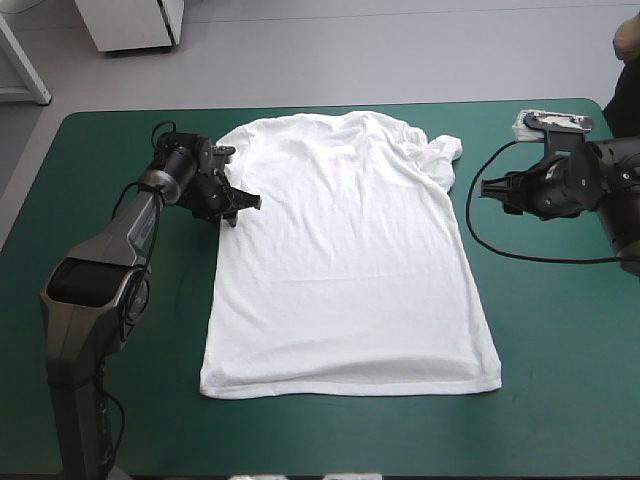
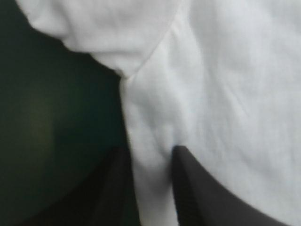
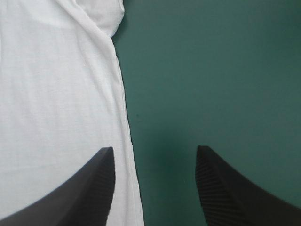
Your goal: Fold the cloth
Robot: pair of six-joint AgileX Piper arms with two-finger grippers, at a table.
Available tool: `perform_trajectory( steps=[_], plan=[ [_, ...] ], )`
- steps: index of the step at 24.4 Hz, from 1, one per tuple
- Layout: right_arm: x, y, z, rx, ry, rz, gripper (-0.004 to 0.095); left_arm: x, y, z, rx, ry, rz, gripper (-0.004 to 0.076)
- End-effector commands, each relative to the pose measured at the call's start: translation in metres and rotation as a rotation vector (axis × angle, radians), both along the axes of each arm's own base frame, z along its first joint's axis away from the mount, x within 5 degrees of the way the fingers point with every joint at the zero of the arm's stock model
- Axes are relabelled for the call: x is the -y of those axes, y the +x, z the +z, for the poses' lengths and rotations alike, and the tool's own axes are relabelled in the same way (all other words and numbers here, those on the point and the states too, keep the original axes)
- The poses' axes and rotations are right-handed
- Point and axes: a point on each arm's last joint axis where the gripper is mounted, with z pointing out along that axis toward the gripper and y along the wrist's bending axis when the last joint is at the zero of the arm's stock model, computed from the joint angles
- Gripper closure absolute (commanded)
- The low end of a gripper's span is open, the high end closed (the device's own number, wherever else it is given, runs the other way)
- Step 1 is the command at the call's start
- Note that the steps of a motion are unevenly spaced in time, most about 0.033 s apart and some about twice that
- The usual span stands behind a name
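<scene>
T-shirt [image 2: 221, 94] cut off, both wrist views

The worktop [image 1: 330, 440] fills most of the high view. Its teal-green cover [image 1: 560, 330] lies smooth along the bottom of the frame and up both sides. The far edge runs across the upper part, rounding off at the upper left and upper right corners. The cover [image 2: 47, 117] fills the left side of the left wrist view, dark there. In the right wrist view the cover [image 3: 211, 70] takes the right half.
</scene>
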Motion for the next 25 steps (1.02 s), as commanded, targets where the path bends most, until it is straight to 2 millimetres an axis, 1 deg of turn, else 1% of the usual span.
perform_trajectory(
  steps=[1,3,5,7,9,11,14,18,22,25],
  plan=[
    [0.004,0.000,0.016,0.079,-0.004,-0.004,0.0418,0.010,0.000,0.010,0.045,-0.063,-0.016,0.0727],
    [0.003,0.003,0.013,0.064,0.000,0.002,0.0420,0.011,0.000,0.010,0.047,-0.072,-0.022,0.0734],
    [-0.005,0.008,0.009,0.055,0.024,0.078,0.0420,0.011,0.000,0.010,0.045,-0.072,-0.022,0.0734],
    [-0.009,0.016,0.004,0.054,0.061,0.102,0.0420,0.011,0.000,0.010,0.043,-0.071,-0.022,0.0734],
    [-0.011,0.032,0.001,0.030,0.059,0.109,0.0420,0.011,0.000,0.010,0.043,-0.073,-0.022,0.0734],
    [-0.013,0.050,-0.004,-0.010,0.044,0.134,0.0397,0.012,0.000,0.010,0.042,-0.075,-0.021,0.0734],
    [-0.015,0.072,-0.013,-0.044,0.036,0.145,0.0376,0.012,0.000,0.010,0.042,-0.075,-0.021,0.0734],
    [-0.019,0.097,-0.025,-0.067,0.046,0.151,0.0370,0.012,0.000,0.010,0.042,-0.075,-0.021,0.0734],
    [-0.035,0.119,-0.047,-0.076,0.032,0.182,0.0370,0.012,0.000,0.010,0.045,-0.076,-0.021,0.0734],
    [-0.047,0.132,-0.066,-0.092,0.006,0.206,0.0370,0.012,0.000,0.010,0.045,-0.076,-0.021,0.0734]
  ],
)
